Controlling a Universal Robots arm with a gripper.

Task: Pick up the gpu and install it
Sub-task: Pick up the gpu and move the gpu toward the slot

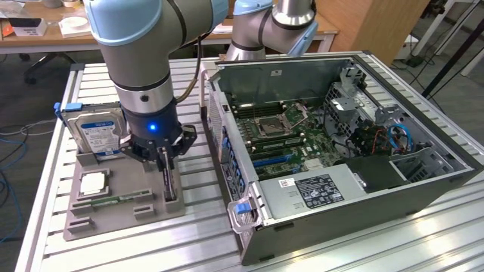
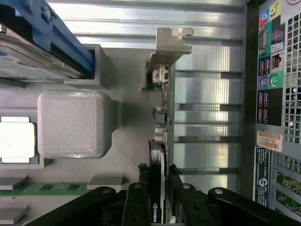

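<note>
Wrist view: end effector (image 2: 158,170) clamped on gpu (image 2: 158,188) top edge | gpu on edge in grey holder (image 1: 113,218) slot on bench (image 1: 340,249), beside open PC case (image 1: 363,187); not lifted | step: pick | needs: square grip; straight pull from slot

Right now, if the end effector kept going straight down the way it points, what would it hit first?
Most likely the graphics card, standing on edge in the gray holder directly under the end effector. The card's upper edge looks closest, though depth is hard to judge.
</note>
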